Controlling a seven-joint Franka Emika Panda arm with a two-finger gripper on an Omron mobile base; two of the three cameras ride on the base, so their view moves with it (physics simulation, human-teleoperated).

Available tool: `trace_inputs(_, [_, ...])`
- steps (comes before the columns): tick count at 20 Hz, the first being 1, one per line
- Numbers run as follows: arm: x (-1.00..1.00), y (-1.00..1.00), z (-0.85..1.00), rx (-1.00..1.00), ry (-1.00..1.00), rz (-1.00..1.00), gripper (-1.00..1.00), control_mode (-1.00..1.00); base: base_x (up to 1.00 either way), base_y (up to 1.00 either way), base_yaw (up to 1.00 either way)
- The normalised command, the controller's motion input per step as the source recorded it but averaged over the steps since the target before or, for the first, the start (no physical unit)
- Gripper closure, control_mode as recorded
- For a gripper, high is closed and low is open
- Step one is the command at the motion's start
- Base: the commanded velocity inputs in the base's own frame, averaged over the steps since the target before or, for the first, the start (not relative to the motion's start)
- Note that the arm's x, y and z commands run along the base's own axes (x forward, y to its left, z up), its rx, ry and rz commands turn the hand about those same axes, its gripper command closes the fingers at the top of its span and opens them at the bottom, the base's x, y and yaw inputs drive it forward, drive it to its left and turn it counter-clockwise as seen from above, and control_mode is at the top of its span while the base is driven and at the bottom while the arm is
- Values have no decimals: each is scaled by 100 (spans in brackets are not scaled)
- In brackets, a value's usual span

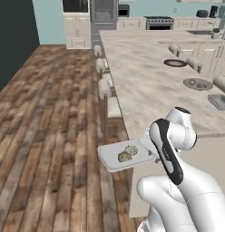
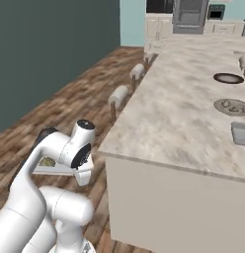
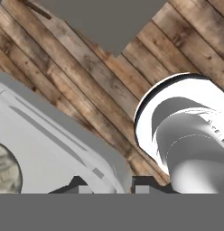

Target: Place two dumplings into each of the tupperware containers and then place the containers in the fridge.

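Carrying a tupperware container (image 1: 115,156) with two dumplings (image 1: 128,153) clear of the wooden floor (image 1: 51,136), the gripper (image 3: 118,182) has its jaws clenched on the rim. Right of it lies the worktop (image 1: 146,86). Judged step: transport. Next, drive toward the far fridge (image 1: 104,11), keeping the container level.

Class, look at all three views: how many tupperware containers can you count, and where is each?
2. One tupperware container, holding two dumplings, is gripped by the gripper above the wooden floor. The second container sits on the island counter, at the picture's right edge. Others may be hidden.
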Motion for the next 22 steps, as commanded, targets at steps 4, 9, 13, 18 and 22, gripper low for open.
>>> trace_inputs(4, [0, 0, 0, 0, 0, 0, 100, 100, 0, 100, -20])
trace_inputs(9, [0, 0, 0, 0, 0, 0, 100, 100, 1, 100, -19])
trace_inputs(13, [0, 0, 0, 0, 0, 0, 100, 100, 27, 85, -15])
trace_inputs(18, [0, 0, 0, 0, 0, 0, 100, 100, 65, 62, -22])
trace_inputs(22, [0, 0, 0, 0, 0, 0, 100, 100, 100, 23, -11])
